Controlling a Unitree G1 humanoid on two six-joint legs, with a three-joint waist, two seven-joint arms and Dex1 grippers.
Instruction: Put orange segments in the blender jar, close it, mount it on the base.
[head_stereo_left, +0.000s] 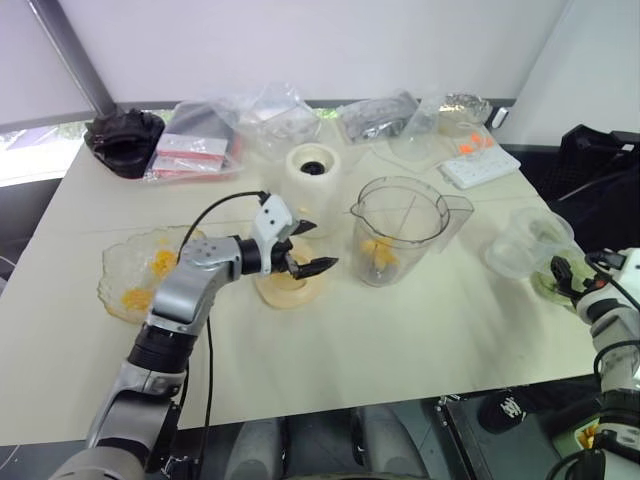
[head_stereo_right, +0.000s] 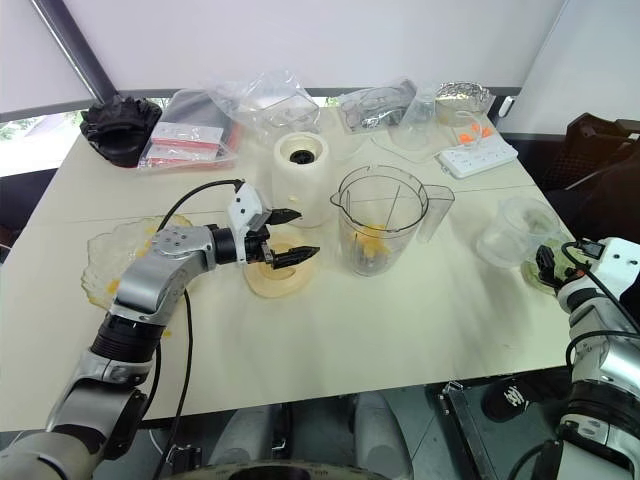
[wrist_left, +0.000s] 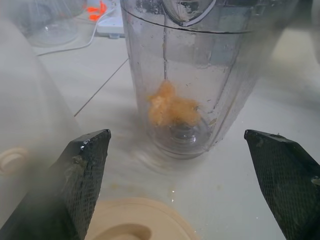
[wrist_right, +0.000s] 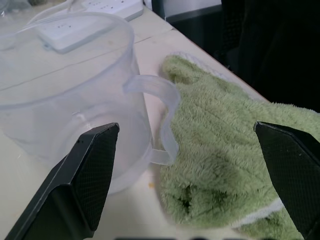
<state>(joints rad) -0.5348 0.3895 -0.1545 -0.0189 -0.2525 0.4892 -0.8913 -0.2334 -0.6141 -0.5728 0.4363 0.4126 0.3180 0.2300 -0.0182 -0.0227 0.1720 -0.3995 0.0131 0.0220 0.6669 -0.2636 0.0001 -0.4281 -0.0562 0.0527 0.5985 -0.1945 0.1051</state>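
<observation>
**Ana:** While your left gripper (head_stereo_left: 312, 247) is hanging wide open and empty over the flat cream lid (head_stereo_left: 290, 288), the blender jar (head_stereo_left: 398, 230) is standing just beside it with a few orange segments (wrist_left: 172, 107) already lying at its bottom.

**Ben:** More segments are sitting in the glass bowl (head_stereo_left: 118, 262) behind your arm. If you are swinging toward the jar too fast, you are risking knocking it over.

**Ana:** Your right gripper (wrist_right: 192, 165) is wide open and empty too, pointing at the frosted jug (wrist_right: 75, 95) and green cloth (wrist_right: 225, 150). Going further, you are pushing the wrong thing. The base (head_stereo_left: 315, 170) is waiting behind the lid.
</observation>
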